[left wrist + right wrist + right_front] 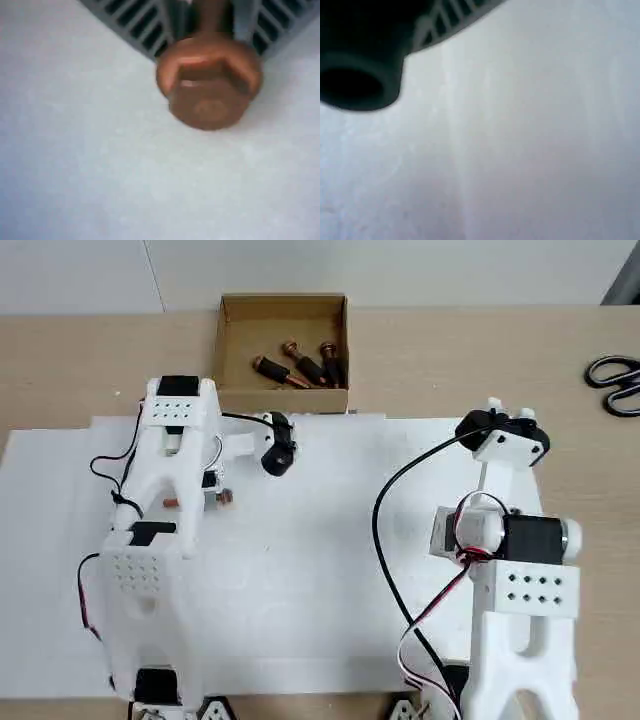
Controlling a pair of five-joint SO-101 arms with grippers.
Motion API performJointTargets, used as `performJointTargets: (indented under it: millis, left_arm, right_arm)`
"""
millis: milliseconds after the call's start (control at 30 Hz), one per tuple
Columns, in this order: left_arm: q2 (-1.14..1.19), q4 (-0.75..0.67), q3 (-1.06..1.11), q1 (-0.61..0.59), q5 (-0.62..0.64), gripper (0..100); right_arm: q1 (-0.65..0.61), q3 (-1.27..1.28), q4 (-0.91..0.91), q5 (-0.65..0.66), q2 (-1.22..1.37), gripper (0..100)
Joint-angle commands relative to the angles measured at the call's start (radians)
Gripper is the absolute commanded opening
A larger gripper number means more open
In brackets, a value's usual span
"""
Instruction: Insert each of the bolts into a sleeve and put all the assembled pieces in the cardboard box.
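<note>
Where the bolt is: the bolt (207, 85) is held by its shank in the left gripper (214, 492), low over the white foam sheet (330, 540), with the head sticking out past the tips.
Left fingers: the fingers (127, 20) are grey with ribbed faces and are closed narrowly on the shank.
Bolt, close up: in the left wrist view it is copper-coloured with a dull metallic sheen and a broad, rounded head. From above it is just a small copper spot beside the white printed arm.
Foam sheet: matt, faintly grained and flat. It covers the middle of the pale wood-look table (450, 350).
Cardboard box: the cardboard box (240, 335) is brown, open-topped and rectangular, and stands at the sheet's far edge.
Box contents: three assembled pieces (300, 368), black sleeves on copper bolts, lie side by side against the near wall.
Right gripper: the right gripper (492, 420) sits toward the sheet's far right, well apart from the left one.
Right fingers: one ribbed grey finger (445, 22) presses against the sleeve, so the pair is closed on it.
Sleeve: the sleeve (357, 75) is a smooth, matt black tube. In the right wrist view its round open bore faces the camera, just above the foam.
Scissors: black-handled scissors (617, 383) lie on the bare table at the far right edge.
</note>
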Motion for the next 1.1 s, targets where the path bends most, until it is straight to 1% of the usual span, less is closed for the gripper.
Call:
performJointTargets:
  millis: [0, 133, 233, 467, 533, 600, 733, 800, 900, 1067]
  left_arm:
    - [-0.109, -0.002, -0.036, 0.018, -0.064, 2]
    - [-0.235, -0.002, -0.033, 0.043, -0.025, 0]
    - [-0.295, -0.002, -0.033, 0.057, 0.020, 0]
    - [-0.387, -0.002, -0.033, 0.068, 0.206, 0]
    - [-0.427, -0.002, -0.033, 0.068, 0.288, 0]
    - [-0.476, -0.002, -0.033, 0.068, 0.400, 0]
    - [-0.574, -0.002, -0.033, 0.069, 0.641, 0]
    - [-0.618, -0.002, -0.033, 0.069, 0.726, 0]
    - [-0.674, -0.002, -0.022, 0.069, 0.764, 0]
    - [-0.793, -0.003, 0.079, 0.091, 0.816, 1]
  right_arm:
    - [0.002, -0.011, -0.012, -0.005, -0.028, 0.4]
    - [-0.004, -0.014, -0.013, -0.006, -0.028, 0.4]
    - [-0.036, -0.041, -0.010, -0.008, -0.028, 0.4]
    - [-0.082, -0.092, -0.010, -0.005, -0.028, 0.4]
    - [-0.104, -0.092, -0.008, -0.006, -0.030, 0.4]
    - [-0.131, -0.092, 0.005, -0.008, -0.041, 0.4]
    - [-0.203, -0.086, 0.022, -0.003, -0.128, 0.5]
    - [-0.240, -0.084, 0.013, -0.003, -0.170, 0.6]
    - [-0.289, -0.084, 0.010, -0.002, -0.213, 0.6]
    - [-0.366, -0.068, -0.005, -0.002, -0.291, 0.7]
